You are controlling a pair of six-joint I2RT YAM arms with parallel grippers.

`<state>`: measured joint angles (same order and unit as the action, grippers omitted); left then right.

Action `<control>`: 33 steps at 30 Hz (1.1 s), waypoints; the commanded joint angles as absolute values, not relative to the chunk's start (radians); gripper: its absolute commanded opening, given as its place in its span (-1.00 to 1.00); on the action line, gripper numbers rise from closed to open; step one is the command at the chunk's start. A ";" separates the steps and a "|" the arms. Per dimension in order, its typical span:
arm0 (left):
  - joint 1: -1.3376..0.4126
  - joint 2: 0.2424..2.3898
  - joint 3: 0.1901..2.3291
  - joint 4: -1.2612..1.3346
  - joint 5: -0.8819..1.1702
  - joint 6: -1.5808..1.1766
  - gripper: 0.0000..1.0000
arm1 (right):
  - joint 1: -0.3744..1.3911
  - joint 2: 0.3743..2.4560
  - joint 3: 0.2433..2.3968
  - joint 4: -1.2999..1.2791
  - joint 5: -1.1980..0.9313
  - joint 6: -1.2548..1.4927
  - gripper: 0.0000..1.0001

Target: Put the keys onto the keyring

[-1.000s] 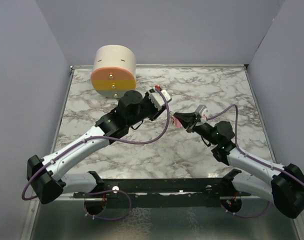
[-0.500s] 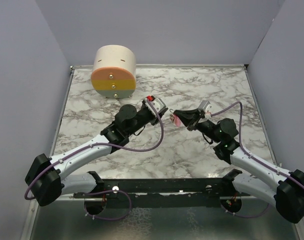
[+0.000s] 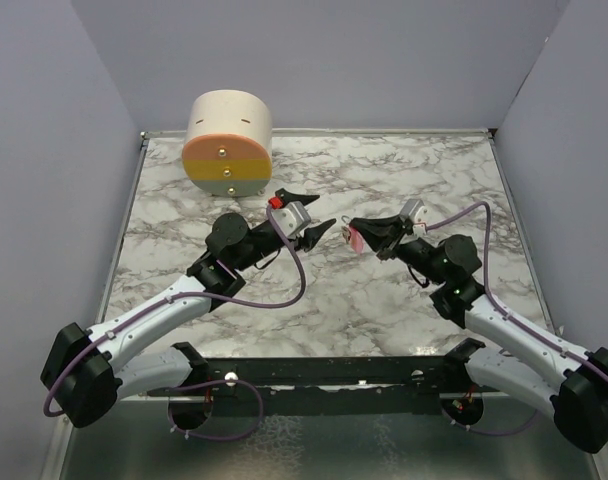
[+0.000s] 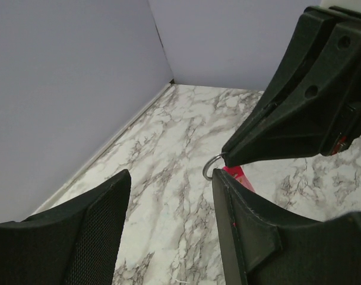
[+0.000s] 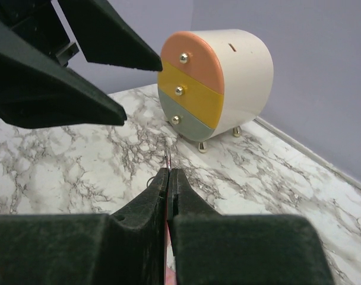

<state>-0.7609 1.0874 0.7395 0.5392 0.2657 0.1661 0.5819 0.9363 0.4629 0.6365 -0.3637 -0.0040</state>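
Keyring [image 4: 236, 177] is pinched by the pressed-together right gripper [image 5: 168, 172], its ring protruding above the worktop [image 3: 384, 300], presumably presented for threading. Left gripper [image 4: 171, 178] faces it, fingers spread, holding nothing; the key seems to hang at the right gripper's tip.

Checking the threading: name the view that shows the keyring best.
Left wrist: the keyring, ring and pink strip, sits clearly at the tip of the right gripper. Top shows the ring and pink strip only small; right wrist shows just a thin wire above shut fingers.
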 commanded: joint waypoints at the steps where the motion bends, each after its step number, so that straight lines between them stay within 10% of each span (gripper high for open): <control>1: -0.755 1.081 0.727 0.575 0.370 0.148 0.19 | 0.576 0.908 0.504 0.619 -0.387 0.001 -0.98; 15: -0.752 1.113 0.742 0.584 0.466 0.203 0.15 | 0.575 0.885 0.529 0.591 -0.463 0.006 -0.98; 33: -0.725 1.173 0.787 0.584 0.561 0.191 -0.44 | 0.575 0.871 0.533 0.582 -0.514 -0.005 -0.98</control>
